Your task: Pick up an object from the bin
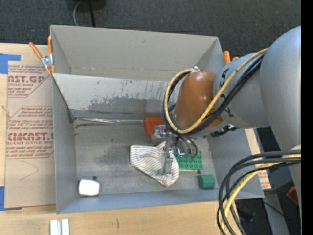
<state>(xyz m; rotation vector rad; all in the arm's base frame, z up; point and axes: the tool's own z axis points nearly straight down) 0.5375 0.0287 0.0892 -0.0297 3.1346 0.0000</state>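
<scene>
Arm noted uppermost, reaching in from right. Gripper found down at right edge of crumpled striped cloth, mid floor of bin; green studded plate just beside. Gripper state cannot be told. Step judged: grasp. Firm closure on cloth, then straight lift, called for.

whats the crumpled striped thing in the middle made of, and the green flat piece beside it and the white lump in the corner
striped thing: looks like thin woven fabric, matte; it lies in soft folds.
green flat piece: probably hard moulded plastic; rows of studs like a building plate.
white lump: smooth and rounded, maybe plastic or foam; cannot tell which.
</scene>
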